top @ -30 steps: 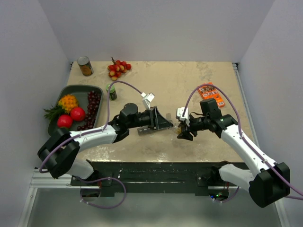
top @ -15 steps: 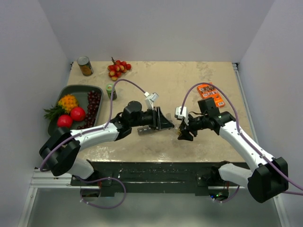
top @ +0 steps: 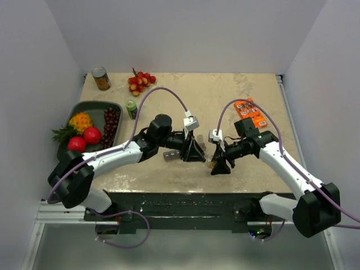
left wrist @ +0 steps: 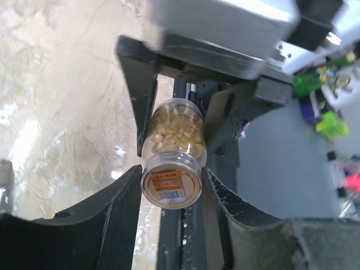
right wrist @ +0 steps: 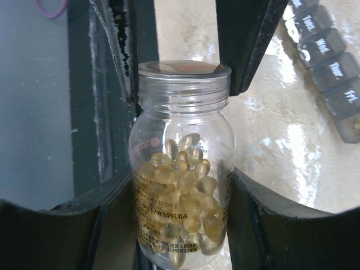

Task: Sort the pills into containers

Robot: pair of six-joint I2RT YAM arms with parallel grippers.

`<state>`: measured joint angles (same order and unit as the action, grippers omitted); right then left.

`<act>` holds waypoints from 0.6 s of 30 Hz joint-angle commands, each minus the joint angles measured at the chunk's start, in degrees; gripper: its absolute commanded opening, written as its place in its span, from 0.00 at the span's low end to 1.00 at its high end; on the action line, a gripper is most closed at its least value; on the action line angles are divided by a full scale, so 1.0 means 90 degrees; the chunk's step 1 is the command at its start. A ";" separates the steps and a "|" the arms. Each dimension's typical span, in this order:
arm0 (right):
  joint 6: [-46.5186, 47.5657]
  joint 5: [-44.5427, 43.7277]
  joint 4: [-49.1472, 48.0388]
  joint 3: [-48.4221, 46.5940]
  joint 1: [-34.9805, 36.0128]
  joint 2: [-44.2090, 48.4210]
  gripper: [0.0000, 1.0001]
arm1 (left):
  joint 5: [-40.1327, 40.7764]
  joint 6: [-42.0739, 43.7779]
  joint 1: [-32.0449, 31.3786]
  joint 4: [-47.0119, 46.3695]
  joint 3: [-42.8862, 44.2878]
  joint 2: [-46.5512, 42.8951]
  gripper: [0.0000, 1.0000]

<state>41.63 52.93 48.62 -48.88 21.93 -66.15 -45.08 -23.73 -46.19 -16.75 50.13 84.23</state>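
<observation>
A small clear bottle point(right wrist: 181, 185) of yellowish pills point(right wrist: 188, 191) hangs well above the table between both grippers. My right gripper point(right wrist: 180, 219) is shut on its body. My left gripper point(left wrist: 171, 181) is shut round its capped end point(left wrist: 171, 183), with the cap's label facing that camera. In the top view the two grippers meet near the table's front edge, left point(top: 195, 152) and right point(top: 218, 164), with the bottle point(top: 210, 163) barely showing. The dark-grey strip of lidded compartments point(right wrist: 331, 66) lies on the table, lids shut, partly hidden under my left arm point(top: 169, 156).
A dark tray point(top: 84, 107) with fruit sits at the left. A green-capped bottle point(top: 131, 108) stands beside it. A tin can point(top: 101, 79) and red-yellow berries point(top: 140, 81) are at the back. An orange packet point(top: 251, 112) lies at the right.
My left gripper has shifted slightly towards the front edge and turned, still on the bottle's cap. My right gripper has shifted slightly towards the front edge with the bottle in it.
</observation>
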 commanded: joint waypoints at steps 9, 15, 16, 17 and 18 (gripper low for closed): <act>0.0180 0.2010 -0.0422 -0.0662 0.0131 -0.0013 0.00 | -0.0061 0.1778 0.0064 -0.0638 0.0144 -0.0266 0.28; 0.0228 0.1893 -0.0373 -0.0633 0.0112 0.0055 0.00 | 0.0273 0.1153 0.0211 -0.1282 -0.0110 -0.0666 0.66; 0.0238 0.1893 -0.0373 -0.0633 0.0112 0.0055 0.00 | 0.0311 0.1026 0.0230 -0.1341 -0.0150 -0.0706 0.67; 0.0238 0.1893 -0.0383 -0.0633 0.0121 0.0045 0.00 | 0.0312 0.0986 0.0250 -0.1429 -0.0198 -0.0745 0.68; 0.0248 0.1864 -0.0383 -0.0633 0.0112 0.0055 0.00 | 0.0321 0.0976 0.0260 -0.1439 -0.0218 -0.0832 0.70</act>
<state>42.52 62.57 47.13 -51.90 22.15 -67.09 -46.89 -13.87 -44.88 -22.52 49.58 79.18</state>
